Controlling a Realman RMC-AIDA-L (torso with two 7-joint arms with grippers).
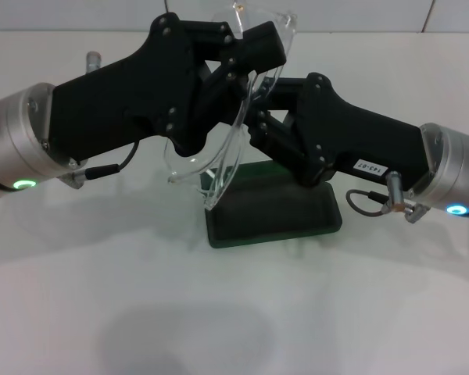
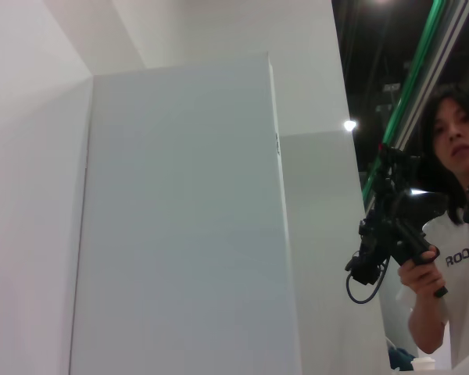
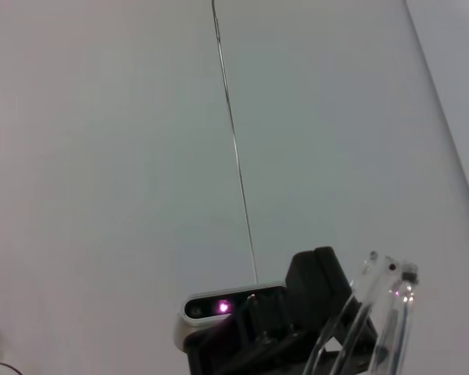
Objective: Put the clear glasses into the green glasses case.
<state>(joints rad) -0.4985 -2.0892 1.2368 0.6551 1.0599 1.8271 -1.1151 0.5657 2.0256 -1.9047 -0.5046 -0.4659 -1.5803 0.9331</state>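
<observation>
A: Left gripper (image 1: 246, 58), nearest the head camera, is raised above the table (image 1: 234, 312) and clamped on the clear glasses (image 1: 219, 152), held on edge with the frame hanging down. Right gripper (image 1: 259, 125) meets the frame from the other side; whether it pinches or only touches, cannot tell.

B: Case?

A: Green glasses case (image 1: 273, 211) lies open on the table directly under the glasses, lining up, apart from them.

B: Risks?

A: My judgement: the frame is slick and thin; a twist between the two arms could flex or drop it. Lowered on edge, it may catch the case rim.

B: Views?

A: Only the head view shows the case. Right wrist view shows a glasses arm tip (image 3: 383, 305) against a wall. Left wrist view shows a person (image 2: 453, 234) holding a black handheld device; no glasses.
</observation>
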